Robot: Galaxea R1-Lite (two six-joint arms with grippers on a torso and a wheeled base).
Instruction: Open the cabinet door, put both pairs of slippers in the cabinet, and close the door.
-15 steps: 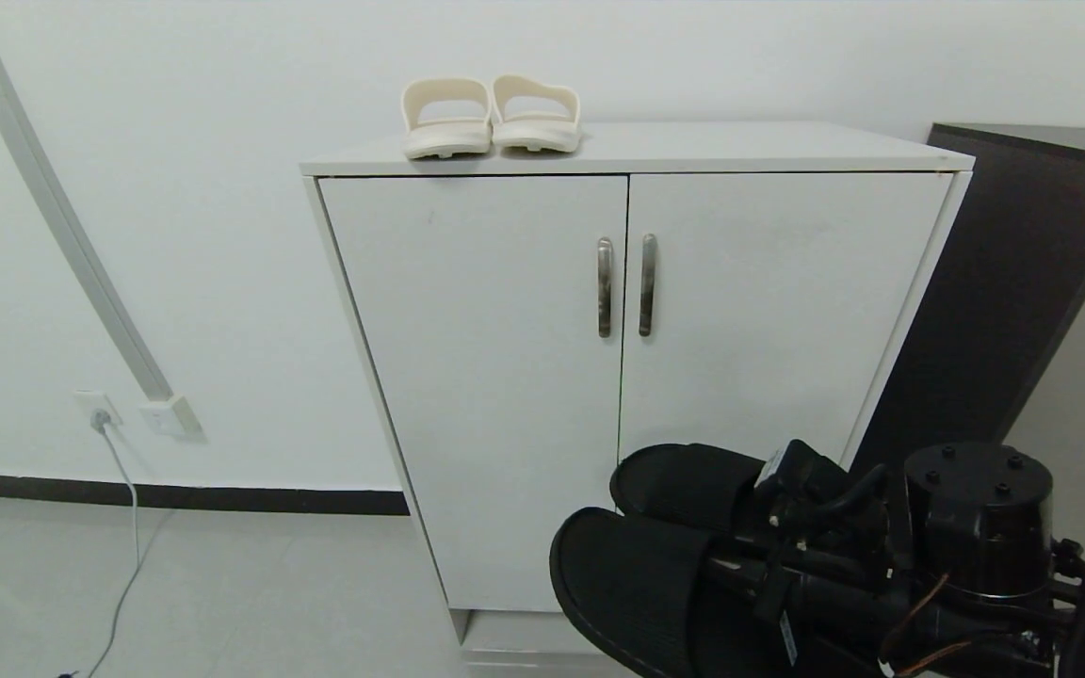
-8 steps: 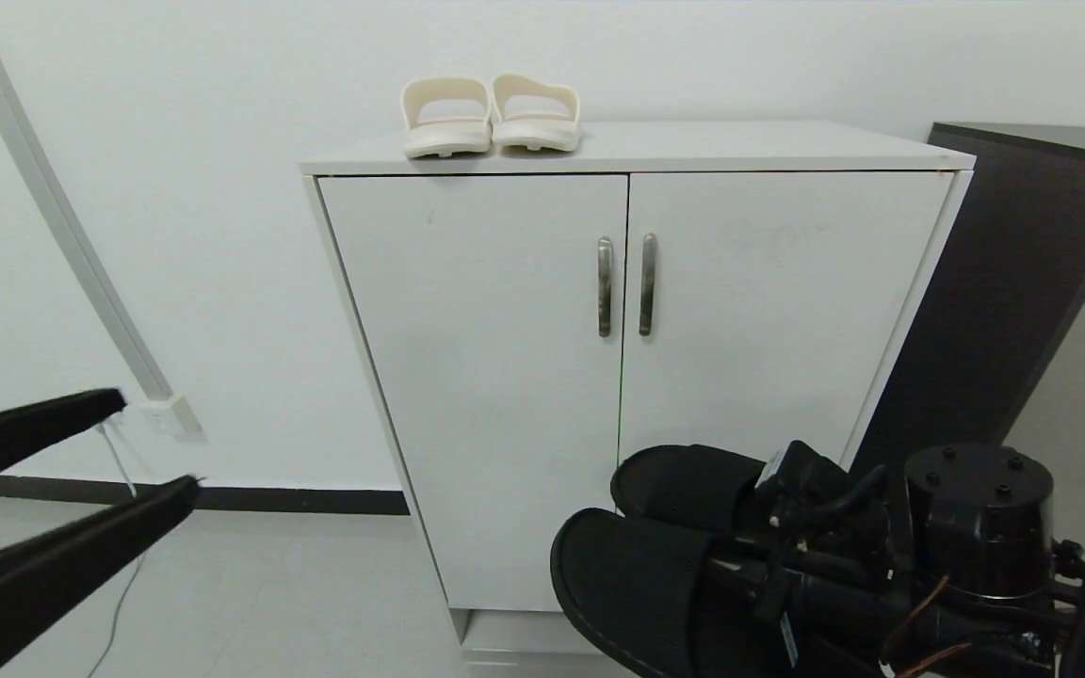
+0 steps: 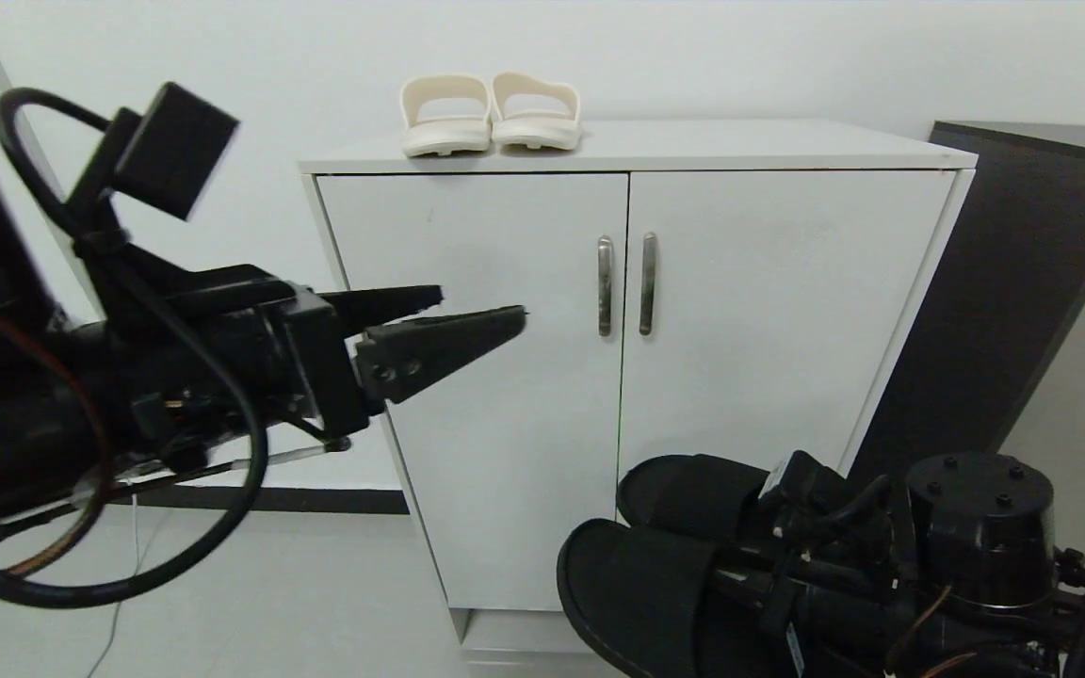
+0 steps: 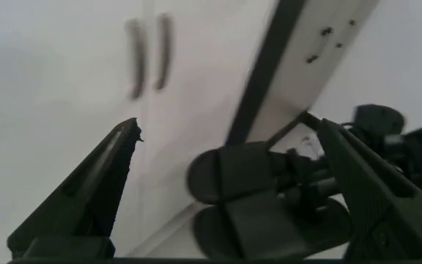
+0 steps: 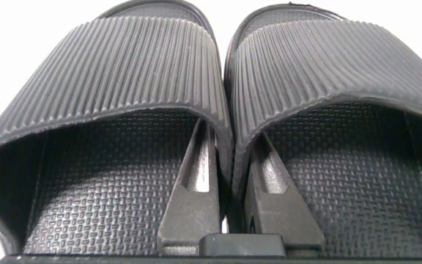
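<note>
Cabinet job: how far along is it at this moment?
Done: the black slippers are picked up, pinched together in the right gripper. In hand: the open left gripper is raised before the shut cabinet doors, short of the handles. Left: opening a door, loading both pairs, including the cream slippers on top, and closing.

Two black slippers, two cream slippers, one cabinet
</note>
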